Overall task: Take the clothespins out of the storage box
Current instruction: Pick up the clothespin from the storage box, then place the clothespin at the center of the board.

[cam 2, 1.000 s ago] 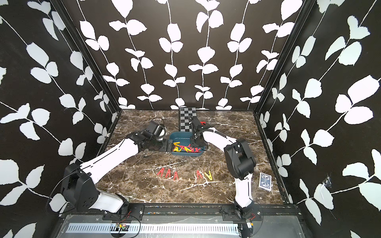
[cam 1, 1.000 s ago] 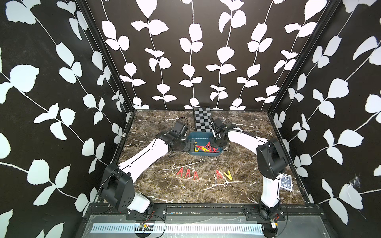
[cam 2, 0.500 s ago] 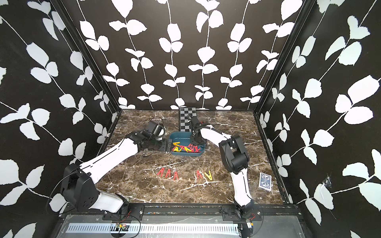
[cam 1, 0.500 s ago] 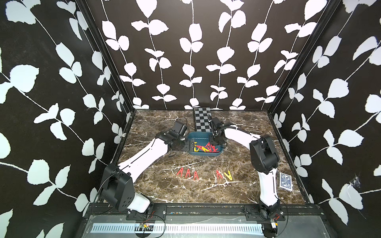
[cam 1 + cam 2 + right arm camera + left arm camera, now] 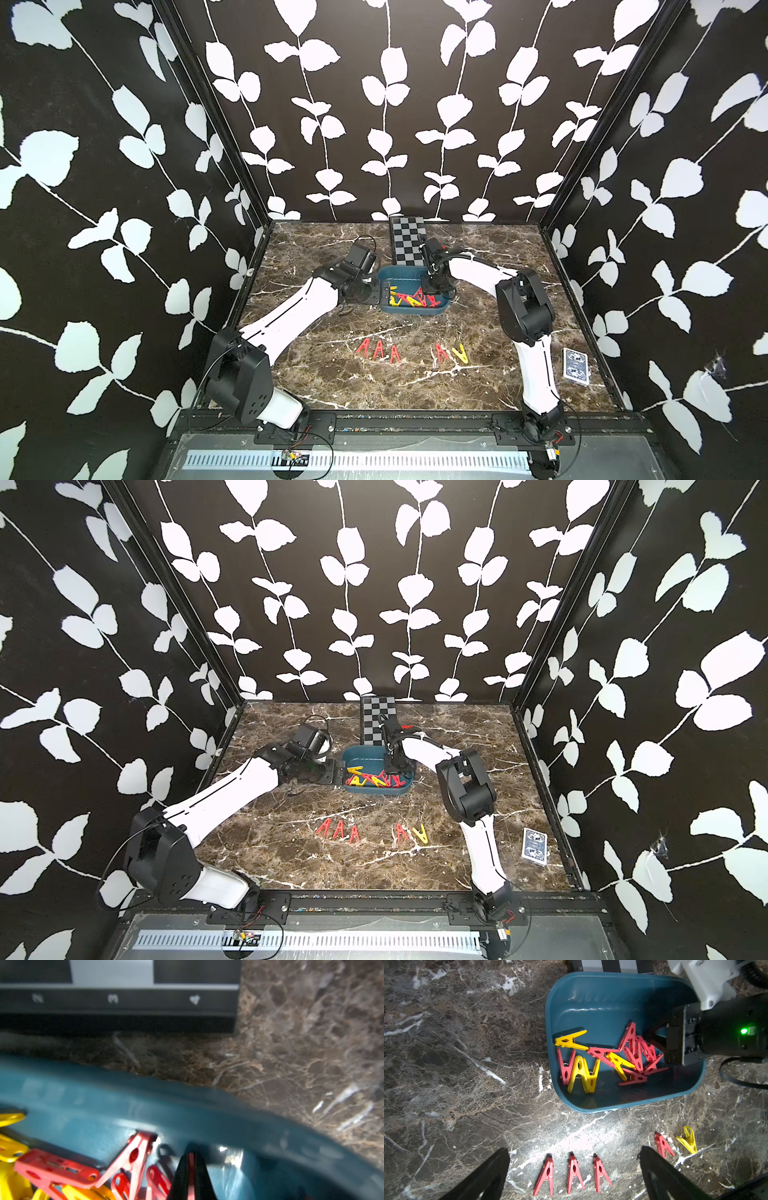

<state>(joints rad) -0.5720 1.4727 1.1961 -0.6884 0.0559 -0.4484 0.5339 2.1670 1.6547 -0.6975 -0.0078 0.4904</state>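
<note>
Brown marble-look tabletop (image 5: 332, 374), closed in on 3 sides by black walls (image 5: 374, 124) w/ white leaf-vine print.

- storage box (image 5: 399, 272): teal, open side up. Set mid-table toward rear, long axis run L–R across table. Rear half bare, contents heaped in front half.
- clothespins (image 5: 635, 1053), in box: red + yellow, tangled, pointed all ways. Yellows mostly at L end, reds bunched at R end.
- right gripper (image 5: 191, 1151): lowered into box's R end among the reds. Jaws pinched together, w/ a thin strip of a red clothespin (image 5: 190, 1167) seen clamped between.
- left gripper (image 5: 574, 1150): jaws spread wide, nothing between. Held high above table, at box's L side.
- row of pins (image 5: 377, 352), on table in front of box, well apart from it: 3 red side by side, then 1 red + 1 yellow to the R. Reds' long axes run front–back, pinch tips toward box, legs splayed toward front; yellow skewed.
- checkered board (image 5: 407, 241): behind box, near, marble visible between.
- card pack (image 5: 575, 365): blue-backed, front R, by wall.
</note>
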